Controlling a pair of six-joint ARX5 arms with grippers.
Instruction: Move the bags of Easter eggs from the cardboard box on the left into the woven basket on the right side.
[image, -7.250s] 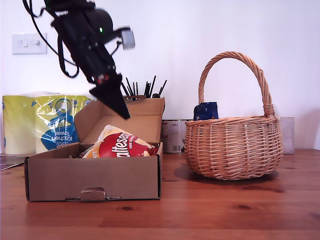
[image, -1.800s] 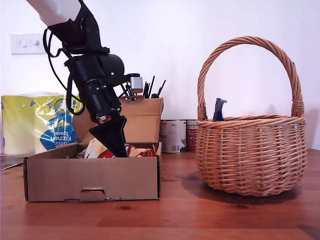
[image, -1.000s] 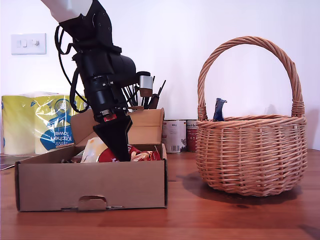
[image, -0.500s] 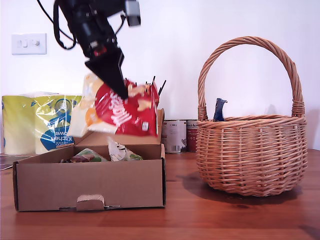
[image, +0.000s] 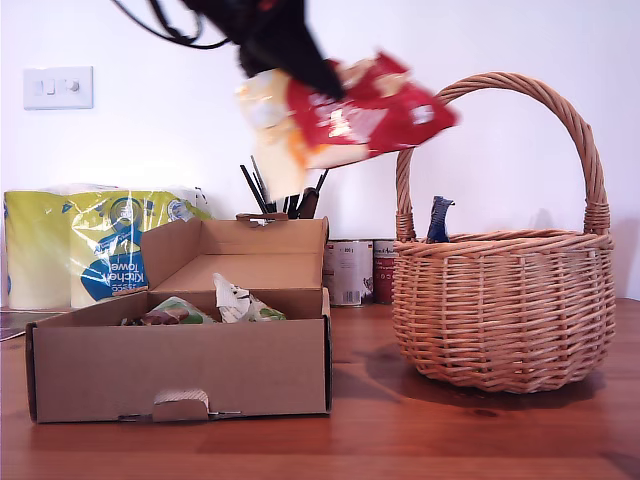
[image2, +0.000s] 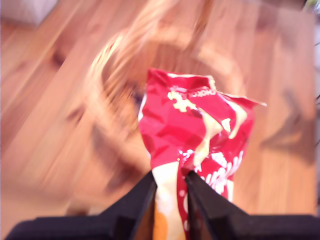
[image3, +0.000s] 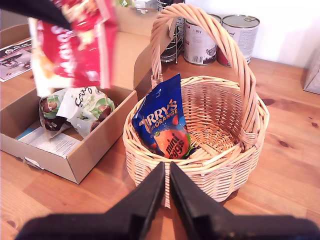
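exterior view, first gripper: my first gripper (image: 318, 78) hangs high at about 12 o'clock of the picture, blurred, jaws clamped on the red bag (image: 372, 110), which swings in the air above the gap between carton and basket.
exterior view, carton: the cardboard box (image: 180, 370) sits on the wooden table (image: 450, 440) at about 8 o'clock, lid flap tilted back, pale green-white bags (image: 215, 305) showing over its front wall.
exterior view, basket: the woven basket (image: 503, 305) stands at about 3 o'clock, apart from the carton; a dark blue bag (image: 438, 218) pokes above its rim.
exterior view, background: kitchen towel pack (image: 105, 245) at 9 o'clock behind the carton, tins (image: 358, 270) between carton and basket, a wall switch (image: 58, 87) at 10 o'clock.
first wrist view: the black fingers (image2: 137, 200) pinch the lower end of the red bag (image2: 197, 135); a motion-smeared ring below it looks like the basket (image2: 112, 95), over the table planks.
second wrist view, gripper: my second gripper (image3: 167, 192) has its jaws pressed together with nothing between them, low near the basket's wall.
second wrist view, basket: the blue bag (image3: 164, 122) leans upright against the basket's inner wall (image3: 220, 112).
second wrist view, carton: the red bag (image3: 70, 42) hangs above the carton (image3: 87, 152); green-white bags (image3: 75, 107) lie inside.
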